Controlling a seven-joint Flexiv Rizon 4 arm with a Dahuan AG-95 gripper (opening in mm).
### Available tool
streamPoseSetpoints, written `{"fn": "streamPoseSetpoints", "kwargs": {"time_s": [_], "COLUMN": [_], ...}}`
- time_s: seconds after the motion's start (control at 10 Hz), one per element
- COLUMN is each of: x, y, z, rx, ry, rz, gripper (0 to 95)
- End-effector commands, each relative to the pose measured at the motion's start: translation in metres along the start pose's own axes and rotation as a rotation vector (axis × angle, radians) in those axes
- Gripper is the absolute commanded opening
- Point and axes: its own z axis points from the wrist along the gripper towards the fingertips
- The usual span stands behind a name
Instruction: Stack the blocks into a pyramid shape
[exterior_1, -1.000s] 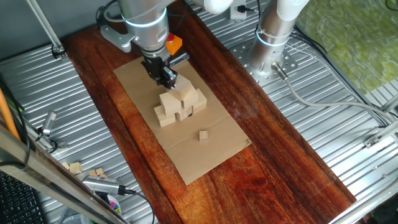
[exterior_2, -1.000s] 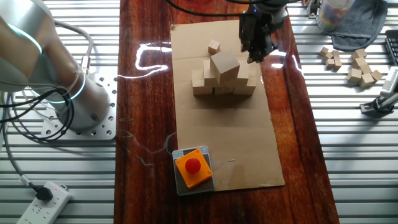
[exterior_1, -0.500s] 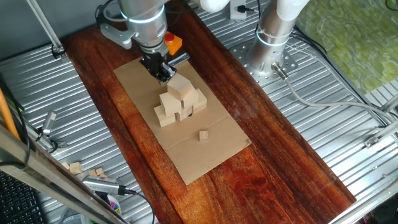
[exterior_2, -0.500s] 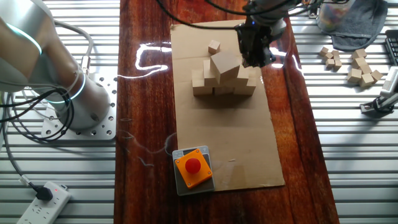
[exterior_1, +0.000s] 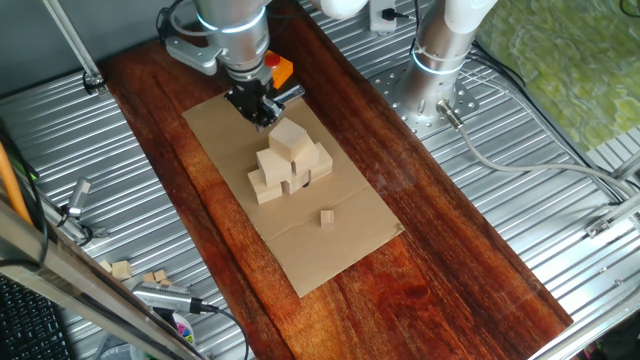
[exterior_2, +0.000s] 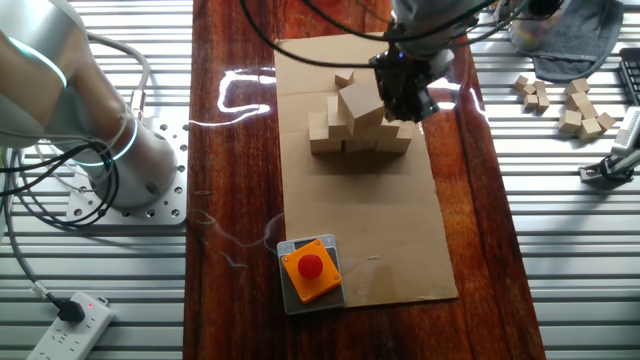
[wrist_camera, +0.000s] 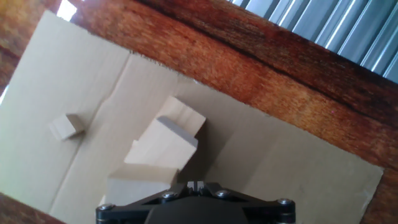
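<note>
blocks (exterior_1: 288, 165) stacked as pyramid on cardboard (exterior_1: 345, 235); end effector (exterior_1: 260, 110) above, apart.

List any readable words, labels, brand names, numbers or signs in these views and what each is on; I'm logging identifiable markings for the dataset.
None can be read.
The wooden blocks, cardboard sheet and orange button box show no print.
The power strip may carry markings, but they are too small to tell.

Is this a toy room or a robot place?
Probably a robot lab bench. A robot arm hangs over stacked blocks on cardboard, a second arm's base is bolted to a ribbed metal table, and a power strip lies nearby.
</note>
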Motion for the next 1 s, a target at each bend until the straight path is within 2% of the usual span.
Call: {"fn": "streamPoseSetpoints", "kwargs": {"time_s": [0.1,1.0], "x": [0.004,0.021], "y": [0.003,0.012], "z": [0.003,0.015], "rx": [-0.001,0.012], "ry": [-0.008,-0.038], "rz": [0.014,-0.011], "gripper": [0.0,0.0]}}
